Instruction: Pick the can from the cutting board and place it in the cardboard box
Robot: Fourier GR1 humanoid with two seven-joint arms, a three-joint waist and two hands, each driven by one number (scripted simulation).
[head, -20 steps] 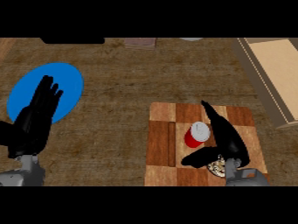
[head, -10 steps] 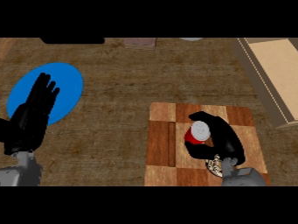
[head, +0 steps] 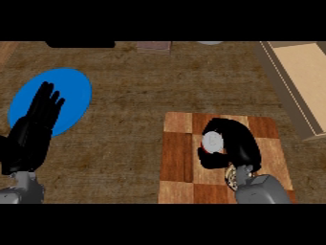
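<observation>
The can stands on the cutting board, wrapped by the curled fingers of the right robot hand. The left robot hand rests open, fingers straight, over the blue plate. The cardboard box lies well apart.

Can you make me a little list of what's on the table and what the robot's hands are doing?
can: red with a pale top, on the cutting board, mostly hidden by the right hand
right hand: fingers curled round the can
cutting board: checkered wood, lower right of the counter
cardboard box: open, at the right edge, apart from the board
blue plate: at the left, partly covered by the left hand
left hand: open, fingers straight, resting at the left
</observation>
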